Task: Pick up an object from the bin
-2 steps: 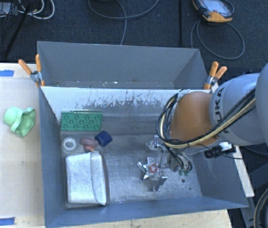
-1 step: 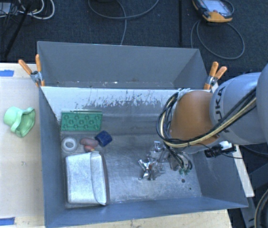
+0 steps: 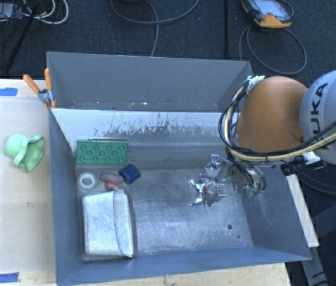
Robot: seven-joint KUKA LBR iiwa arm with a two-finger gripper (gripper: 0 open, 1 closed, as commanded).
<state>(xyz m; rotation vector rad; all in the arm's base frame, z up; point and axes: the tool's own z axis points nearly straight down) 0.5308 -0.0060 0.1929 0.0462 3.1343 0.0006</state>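
Jaws: they hang low over the bare floor of the grey metal bin (image 3: 156, 94), right of centre. I cannot tell how far apart they stand, and I see nothing gripped between them.
Arm: the white arm link (image 3: 324, 124) comes in over the right rim, so the jaws' side of the bin is the easy one to reach.
Orange cover: the rounded orange dome (image 3: 269, 115) sits on the wrist, and black and yellow cables (image 3: 230, 130) loop round it. Both are parts of the robot.
Where the pickable things lie: all are bunched against the left wall, well apart from the jaws.
Green studded plastic block (image 3: 101, 152): it lies flat at the foot of the sloping back wall, studs up.
Small dark blue cube (image 3: 130, 173): the nearest thing to the jaws, just beside a pinkish-red oval lump (image 3: 111, 180).
White ring (image 3: 87, 181): it lies flat, like a tape roll, next to the lump.
Folded white cloth pouch (image 3: 105, 222): the largest thing, filling the front left corner.
Judgement: the cube, free on its right side, looks the simplest pick.
Outside the bin: a mint-green soft shape (image 3: 25, 152) lies on the pale bench (image 3: 19, 231).
Writing: "KUKA" on the arm link, partly cut off. No writing on the bin's things can be read.
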